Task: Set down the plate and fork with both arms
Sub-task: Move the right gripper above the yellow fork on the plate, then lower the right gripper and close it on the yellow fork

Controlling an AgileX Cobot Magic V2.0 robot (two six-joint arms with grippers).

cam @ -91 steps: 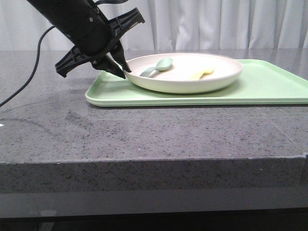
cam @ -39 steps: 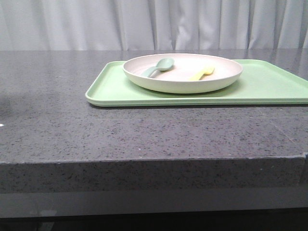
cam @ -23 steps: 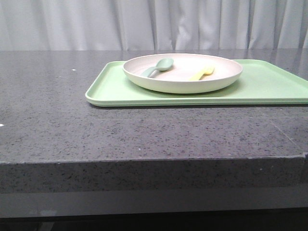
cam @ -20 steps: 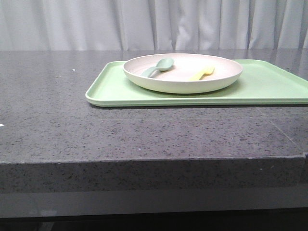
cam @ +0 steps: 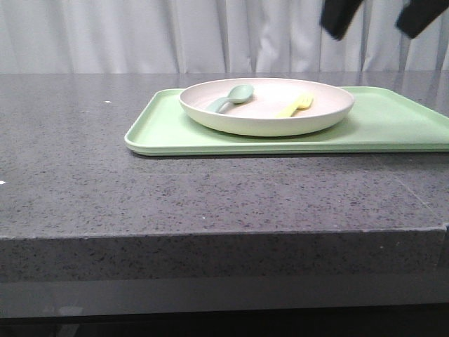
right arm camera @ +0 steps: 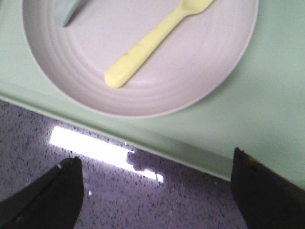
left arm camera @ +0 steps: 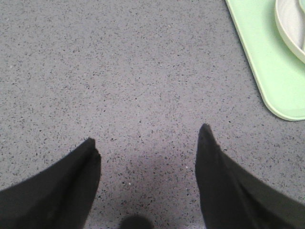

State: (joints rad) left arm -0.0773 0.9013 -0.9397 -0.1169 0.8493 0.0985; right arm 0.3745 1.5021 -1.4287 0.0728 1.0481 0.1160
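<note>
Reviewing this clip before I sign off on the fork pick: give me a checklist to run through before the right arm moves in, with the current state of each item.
1. Fork reachable: ok. It lies flat in the plate, nothing on top of it.
2. Right gripper ready: ok. Jaws apart and empty, above the tray edge beside the plate.
3. Spoon clear of the fork: ok. It lies apart on the plate's other side.
4. Plate seated: ok. It rests flat on the green tray.
5. Left gripper out of the way: ok. Open and empty over bare countertop, beside the tray's corner.
6. Fork tines' orientation: ok. They point toward the plate's far rim.
</note>
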